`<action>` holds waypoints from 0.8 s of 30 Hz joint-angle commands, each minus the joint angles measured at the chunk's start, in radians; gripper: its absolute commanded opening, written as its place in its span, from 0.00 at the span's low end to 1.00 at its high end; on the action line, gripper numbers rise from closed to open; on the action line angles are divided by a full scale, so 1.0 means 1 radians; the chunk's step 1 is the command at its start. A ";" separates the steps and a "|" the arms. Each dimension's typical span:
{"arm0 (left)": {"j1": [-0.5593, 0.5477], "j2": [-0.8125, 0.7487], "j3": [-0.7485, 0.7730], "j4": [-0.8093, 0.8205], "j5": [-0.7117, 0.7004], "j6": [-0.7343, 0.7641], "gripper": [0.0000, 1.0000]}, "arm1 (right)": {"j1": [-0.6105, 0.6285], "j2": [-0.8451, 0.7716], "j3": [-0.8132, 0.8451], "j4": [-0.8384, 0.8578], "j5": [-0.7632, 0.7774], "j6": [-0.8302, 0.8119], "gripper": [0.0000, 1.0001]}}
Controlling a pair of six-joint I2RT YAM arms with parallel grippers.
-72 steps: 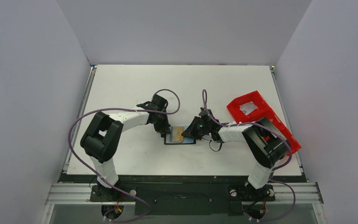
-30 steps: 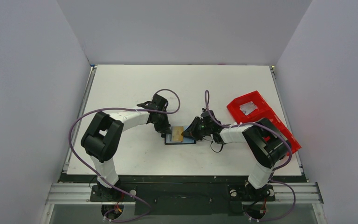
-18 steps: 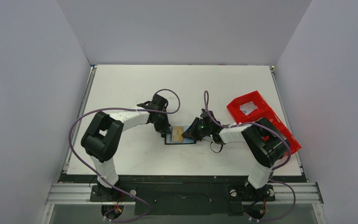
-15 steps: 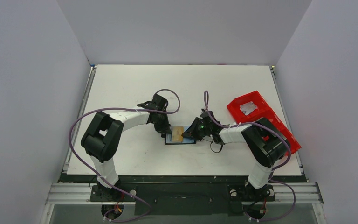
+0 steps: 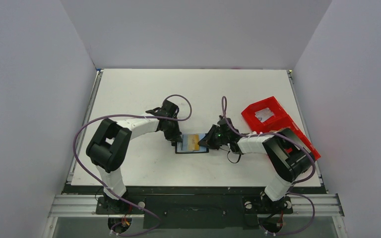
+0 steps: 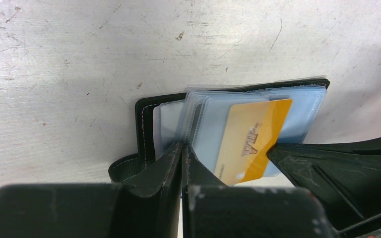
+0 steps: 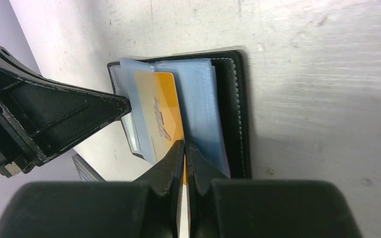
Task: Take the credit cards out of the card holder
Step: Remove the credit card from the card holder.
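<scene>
Top external: red tray (image 5: 274,122) far right, apart from card holder (image 5: 184,148).

Table (image 5: 193,89): card holder (image 5: 192,148) lies flat and spread apart, just off centre toward 6 o'clock.
Sleeve stack (image 6: 203,119) on holder's inner face.
Left gripper (image 5: 175,142) at holder's 9 o'clock edge, fingertips pressed together, touching sleeve stack.
Right gripper (image 5: 201,145) at holder's 3 o'clock side.
Card (image 7: 158,111) partway in sleeve, free end toward 3 o'clock, its edge nipped between right gripper fingers.
Compartment tray (image 5: 278,124) at holder's 3 o'clock, well apart, along table's right edge.
</scene>
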 commanded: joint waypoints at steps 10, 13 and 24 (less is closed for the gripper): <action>-0.015 0.037 -0.037 -0.035 -0.070 0.021 0.00 | -0.058 -0.124 -0.046 -0.084 0.059 -0.089 0.00; -0.015 0.023 -0.016 -0.050 -0.068 0.033 0.00 | -0.068 -0.141 -0.045 -0.099 0.052 -0.097 0.00; -0.025 -0.044 0.120 -0.148 -0.065 0.073 0.04 | -0.064 -0.170 -0.002 -0.137 0.029 -0.128 0.00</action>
